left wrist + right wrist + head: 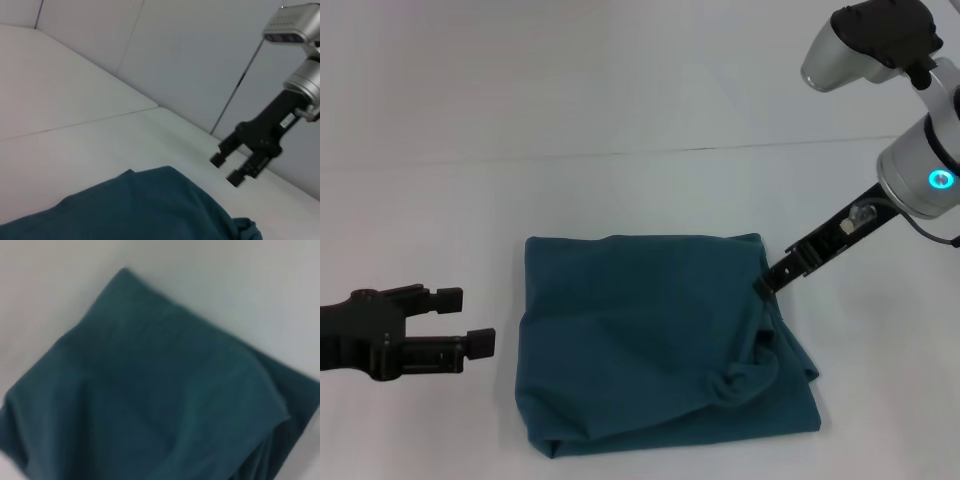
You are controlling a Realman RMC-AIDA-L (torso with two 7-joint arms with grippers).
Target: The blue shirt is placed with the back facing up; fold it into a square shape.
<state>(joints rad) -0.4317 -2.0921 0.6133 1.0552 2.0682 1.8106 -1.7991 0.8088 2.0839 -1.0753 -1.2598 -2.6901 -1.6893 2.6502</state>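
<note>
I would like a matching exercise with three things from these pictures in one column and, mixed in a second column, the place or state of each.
Things:
1. blue shirt
2. left hand
3. right hand

Places or states:
a. open, off the cloth, on the robot's left
b. folded into a rough square on the white table, bunched at one corner
c. open, at the cloth's edge on the robot's right

Pairs: 1-b, 2-a, 3-c

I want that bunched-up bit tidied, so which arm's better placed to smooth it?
Probably the right: its tool sits at the blue shirt's right edge, just above the bunch. The left tool waits off its left side.
</note>
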